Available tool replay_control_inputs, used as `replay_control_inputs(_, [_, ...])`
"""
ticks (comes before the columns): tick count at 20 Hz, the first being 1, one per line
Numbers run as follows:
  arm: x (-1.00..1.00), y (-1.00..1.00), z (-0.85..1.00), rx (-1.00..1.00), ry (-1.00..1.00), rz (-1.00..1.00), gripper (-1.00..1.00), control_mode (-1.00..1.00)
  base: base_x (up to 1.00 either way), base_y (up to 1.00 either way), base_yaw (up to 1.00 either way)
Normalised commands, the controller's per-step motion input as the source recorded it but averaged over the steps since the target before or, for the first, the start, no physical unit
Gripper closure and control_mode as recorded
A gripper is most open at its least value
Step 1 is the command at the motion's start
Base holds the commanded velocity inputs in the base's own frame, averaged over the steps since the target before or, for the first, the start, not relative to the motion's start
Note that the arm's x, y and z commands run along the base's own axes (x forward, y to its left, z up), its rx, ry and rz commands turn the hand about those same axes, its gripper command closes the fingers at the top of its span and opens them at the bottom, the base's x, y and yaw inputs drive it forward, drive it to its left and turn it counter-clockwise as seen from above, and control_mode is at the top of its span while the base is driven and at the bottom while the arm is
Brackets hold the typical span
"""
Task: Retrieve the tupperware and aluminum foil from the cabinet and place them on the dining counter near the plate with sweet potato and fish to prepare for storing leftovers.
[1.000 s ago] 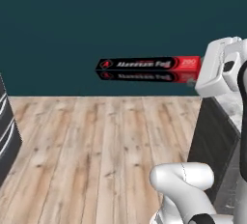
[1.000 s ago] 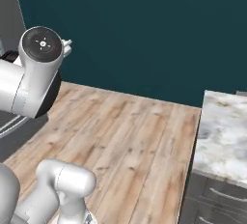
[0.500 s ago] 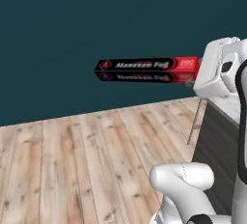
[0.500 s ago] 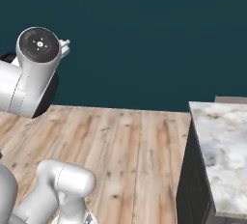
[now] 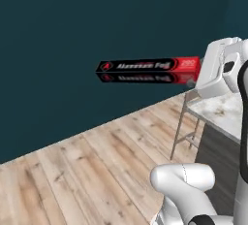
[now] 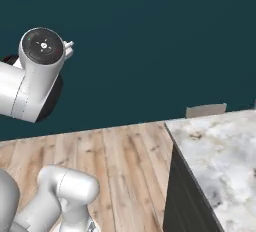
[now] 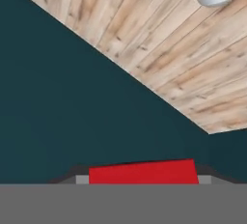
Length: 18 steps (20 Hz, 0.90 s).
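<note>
The aluminum foil (image 5: 145, 70), a long black box with white lettering, hangs level in the air in front of the dark teal wall. My gripper (image 5: 195, 72) is shut on its red end, with the white hand just right of it. In the hand view the red end (image 7: 143, 172) sits between the two dark fingertips (image 7: 65, 176). The marble top of the dining counter (image 6: 220, 166) lies at the right, with its dark panelled side below. The tupperware, the cabinet and the plate with sweet potato and fish are out of view.
A metal-legged stool (image 5: 186, 120) stands at the counter's far side, and its backrest (image 6: 205, 110) shows above the marble. Light wood floor (image 5: 87, 170) runs from the base to the teal wall (image 6: 150, 41).
The whole picture has shifted, so the base has turned. The counter and stool have come further into both base views. The foil stays held in the same place relative to the hand.
</note>
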Motion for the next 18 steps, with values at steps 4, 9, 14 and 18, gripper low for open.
replay_control_inputs(4, [0.00, 0.00, 0.00, 0.00, 0.00, 0.00, 1.00, 1.00, 0.89, 0.59, -0.55])
replay_control_inputs(9, [0.00, 0.00, 0.00, 0.00, 0.00, 0.00, 1.00, 1.00, 0.89, 0.68, -0.55])
replay_control_inputs(14, [0.00, 0.00, 0.00, 0.00, 0.00, 0.00, 1.00, 1.00, 0.85, 0.75, -0.57])
replay_control_inputs(18, [0.00, 0.00, 0.00, 0.00, 0.00, 0.00, 1.00, 1.00, 0.79, 0.74, -0.59])
